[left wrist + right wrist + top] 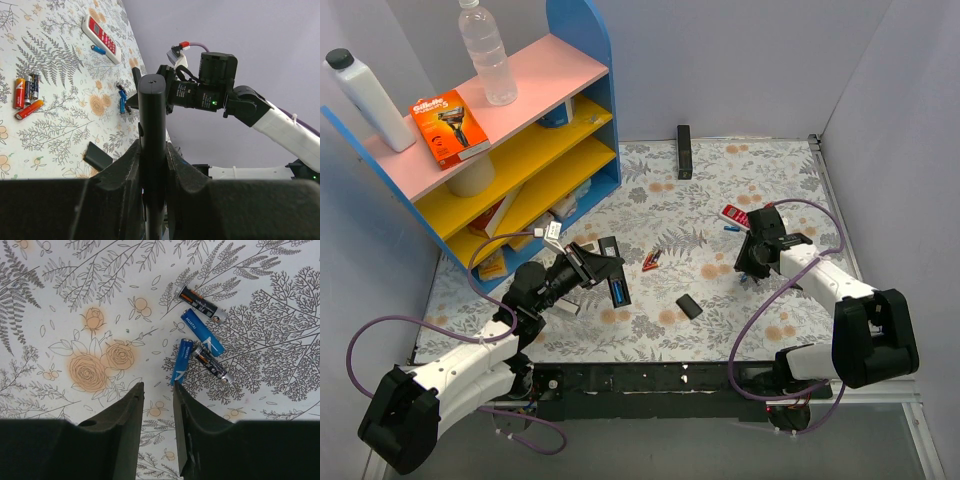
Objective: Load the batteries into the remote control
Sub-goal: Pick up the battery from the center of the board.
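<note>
My left gripper [586, 268] is shut on the black remote control [610, 275] and holds it lifted off the cloth. Something blue shows in the remote's open back [618, 292]. In the left wrist view the remote [151, 115] stands on edge between the jaws of the gripper [152, 146]. My right gripper [156, 390] is open and empty, low over the cloth. Two blue batteries [181, 361] [202, 332] lie just ahead of it. The near one's end touches or almost touches my right fingertip [178, 392]. The black battery cover [689, 306] lies loose on the cloth.
Two black cells [202, 302] [212, 365] lie among the blue ones. Red and orange cells [650, 260] sit mid-table. A red-and-white remote [735, 215] lies beyond my right gripper [750, 260], and another black remote [684, 150] lies at the back. The coloured shelf [535, 150] stands at the left.
</note>
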Available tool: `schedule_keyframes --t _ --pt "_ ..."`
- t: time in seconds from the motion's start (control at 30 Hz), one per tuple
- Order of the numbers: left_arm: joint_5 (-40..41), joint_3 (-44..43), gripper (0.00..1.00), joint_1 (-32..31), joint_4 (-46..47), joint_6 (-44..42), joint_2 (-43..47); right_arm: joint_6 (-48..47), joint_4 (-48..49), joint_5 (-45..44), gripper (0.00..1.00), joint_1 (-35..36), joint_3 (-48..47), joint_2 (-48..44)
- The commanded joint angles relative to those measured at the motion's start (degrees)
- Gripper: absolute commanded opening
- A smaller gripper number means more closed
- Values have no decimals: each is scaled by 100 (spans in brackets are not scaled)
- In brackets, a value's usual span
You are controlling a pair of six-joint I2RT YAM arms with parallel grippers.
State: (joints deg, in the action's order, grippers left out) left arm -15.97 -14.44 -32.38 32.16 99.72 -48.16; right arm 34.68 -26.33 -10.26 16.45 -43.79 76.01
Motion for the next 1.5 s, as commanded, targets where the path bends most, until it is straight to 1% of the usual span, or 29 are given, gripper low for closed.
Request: schedule_keyframes --t 0.0,0.1,0.43,0.53,0.57,0.63,0.87,1.07,1.2,1.27,1.33,1.37,1.4,1.47 --pt "-82 -68 0 -14 159 -23 96 259 268 -230 37 -115 116 142" --pt "-91 -77 0 -14 167 -32 96 364 234 -353 37 -124 134 239" --pt "-100 -86 0 -14 185 -23 70 400 444 -239 38 -124 292 520" --pt "-108 -77 0 -5 176 -14 88 338 488 -257 36 -124 362 564" --pt "-108 -86 0 -5 176 -23 79 312 488 -248 33 -124 371 573" --pt "-108 -86 0 -14 176 -23 79 259 471 -231 31 -124 415 573" --pt "-126 -94 0 -14 211 -5 35 22 409 -178 31 -124 468 415" --pt "-179 -94 0 -14 264 47 0 -329 312 -20 38 -133 284 327" --pt "-179 -103 0 -5 264 56 17 -610 93 -168 40 -124 55 266" --pt "-179 -112 0 -14 238 47 52 -961 40 -169 41 -124 -50 187" --pt "-161 -121 0 -14 203 39 87 -1190 -30 -300 41 -133 -208 125" --pt "-152 -121 0 -5 194 39 96 -1504 -74 -353 40 -142 -261 125" --pt "-152 -112 0 -14 194 39 105 -1621 -118 -476 41 -159 -375 134" --pt "-161 -103 0 -5 194 39 123 -2015 -136 -468 39 -221 -455 151"
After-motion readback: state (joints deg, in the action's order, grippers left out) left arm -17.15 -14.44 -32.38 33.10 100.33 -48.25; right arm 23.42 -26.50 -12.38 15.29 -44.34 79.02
